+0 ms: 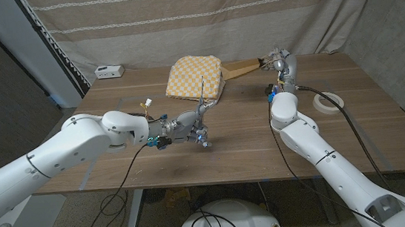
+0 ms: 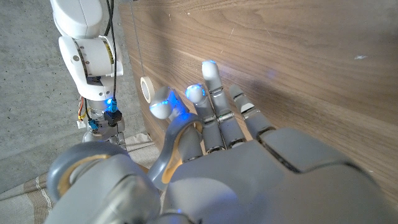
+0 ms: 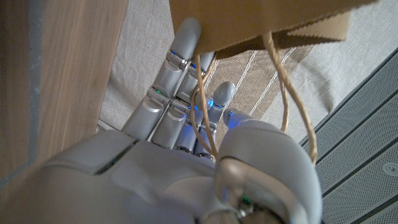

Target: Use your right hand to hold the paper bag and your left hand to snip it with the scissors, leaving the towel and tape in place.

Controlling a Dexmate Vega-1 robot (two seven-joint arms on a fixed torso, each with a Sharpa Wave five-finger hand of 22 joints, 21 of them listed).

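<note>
In the head view my left hand (image 1: pixel 189 127) grips grey scissors (image 1: pixel 202 106) just above the table's middle, blades pointing up toward the towel. The left wrist view shows a grey handle loop of the scissors (image 2: pixel 177 146) among the fingers of my left hand (image 2: pixel 249 162). The yellow checked towel (image 1: pixel 194 77) lies at the back centre. A brown paper bag (image 1: pixel 239 69) lies beside it, and my right hand (image 1: pixel 281 63) holds its far end. My right hand (image 3: pixel 186 168) has the twine handles of the paper bag (image 3: pixel 261 15) running through its fingers. The scissors are well short of the bag.
A roll of white tape (image 1: pixel 329 103) lies on the table to the right of my right forearm; the tape (image 2: pixel 147 90) also appears past my left fingers. A small white box (image 1: pixel 109 70) sits at the back left. A striped curtain hangs behind the table.
</note>
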